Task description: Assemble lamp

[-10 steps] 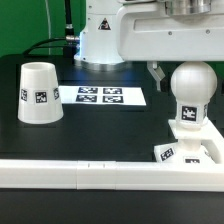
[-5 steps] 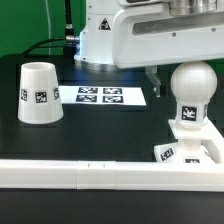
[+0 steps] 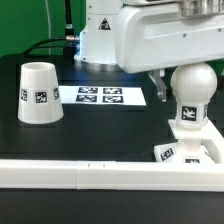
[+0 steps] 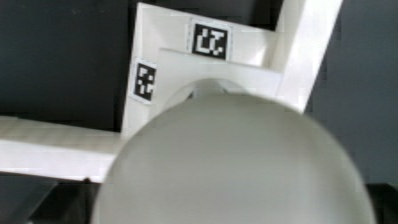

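Lamp bulb [image 3: 192, 90] upright on base [image 3: 190, 150], tool [image 3: 158, 86] just beside its round head.
Only one tool finger [image 3: 157, 90] shows in ext. view, on that view's left of the bulb, v. close; contact unclear. The tool is wide open, but can't tell if it grips anything. Arm body cuts off at pic top. Wrist view: bulb [image 4: 222, 165] blurred, fills most of the pic. Well apart on table [image 3: 110, 125] sits the shade [image 3: 38, 93], left of marker board [image 3: 100, 97] in ext. view; rail [image 3: 90, 172] in front.
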Controlling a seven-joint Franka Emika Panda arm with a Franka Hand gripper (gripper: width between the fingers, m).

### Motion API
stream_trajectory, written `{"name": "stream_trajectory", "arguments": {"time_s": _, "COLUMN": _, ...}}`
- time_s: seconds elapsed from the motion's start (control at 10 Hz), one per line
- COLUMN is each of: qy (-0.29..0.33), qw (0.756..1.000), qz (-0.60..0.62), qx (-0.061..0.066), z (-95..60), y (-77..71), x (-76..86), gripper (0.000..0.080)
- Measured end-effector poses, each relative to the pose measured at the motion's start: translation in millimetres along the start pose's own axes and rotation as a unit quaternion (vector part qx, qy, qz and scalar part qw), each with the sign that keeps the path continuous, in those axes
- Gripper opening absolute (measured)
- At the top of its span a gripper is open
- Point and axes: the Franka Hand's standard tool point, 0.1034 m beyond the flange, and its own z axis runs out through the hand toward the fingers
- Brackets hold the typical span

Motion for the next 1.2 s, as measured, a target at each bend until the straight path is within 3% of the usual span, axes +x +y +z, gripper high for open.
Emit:
{"name": "stream_trajectory", "arguments": {"time_s": 0.4, "qy": -0.007, "qw": 0.989, "qz": -0.147, "qx": -0.013, "z": -0.3, "y": -1.8, "x": 0.2, "gripper": 0.0699}}
{"name": "stream_trajectory", "arguments": {"time_s": 0.8, "qy": -0.017, "qw": 0.959, "qz": -0.282, "qx": -0.025, "z": 0.2, "y": -6.4, "x": 0.9, "gripper": 0.0699}}
{"name": "stream_trajectory", "arguments": {"time_s": 1.2, "qy": -0.032, "qw": 0.894, "qz": -0.445, "qx": -0.041, "z": -0.3, "y": -5.5, "x": 2.1, "gripper": 0.0699}}
